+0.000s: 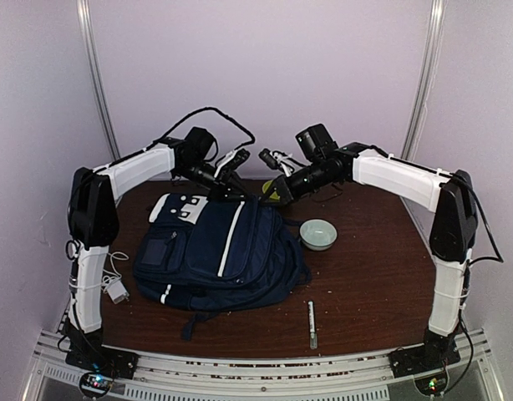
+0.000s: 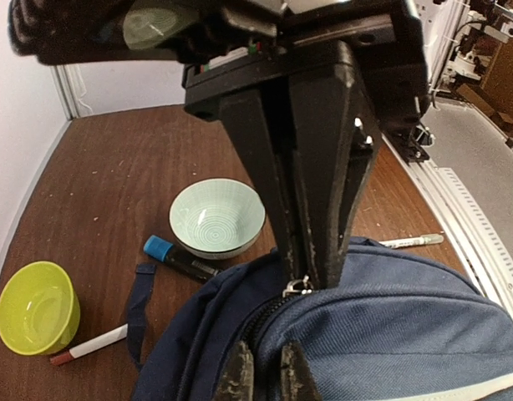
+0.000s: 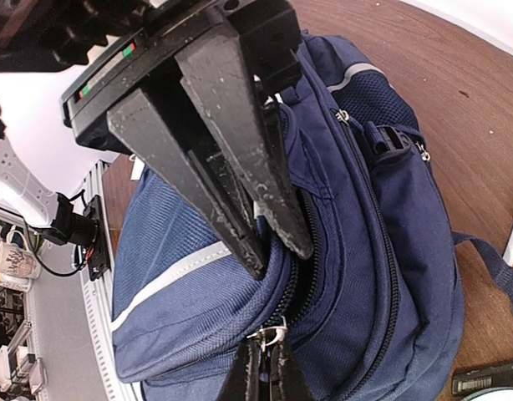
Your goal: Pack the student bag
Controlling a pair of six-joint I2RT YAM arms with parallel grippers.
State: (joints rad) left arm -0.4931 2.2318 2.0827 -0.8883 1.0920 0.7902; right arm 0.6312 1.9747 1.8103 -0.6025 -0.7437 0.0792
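Observation:
The navy student bag [image 1: 219, 255] lies flat on the table, its top towards the right. Both grippers sit at its far edge. My right gripper [image 3: 263, 368] is shut on the metal zipper pull [image 3: 273, 332] of the main compartment; in the top view it is at the bag's far right corner [image 1: 271, 192]. My left gripper [image 2: 265, 372] is shut on a fold of the bag's fabric [image 2: 390, 334] beside the zipper; from above it is just left of the right one [image 1: 231, 184]. The zipper is partly open behind the pull [image 2: 298, 286].
A pale green bowl [image 1: 317, 234] stands right of the bag. A yellow bowl [image 2: 37, 307], a black marker with a blue cap [image 2: 180, 257] and a white red-tipped marker [image 2: 88, 345] lie behind it. A white pen [image 1: 312, 324] lies near the front. A white charger [image 1: 116, 289] lies at the left.

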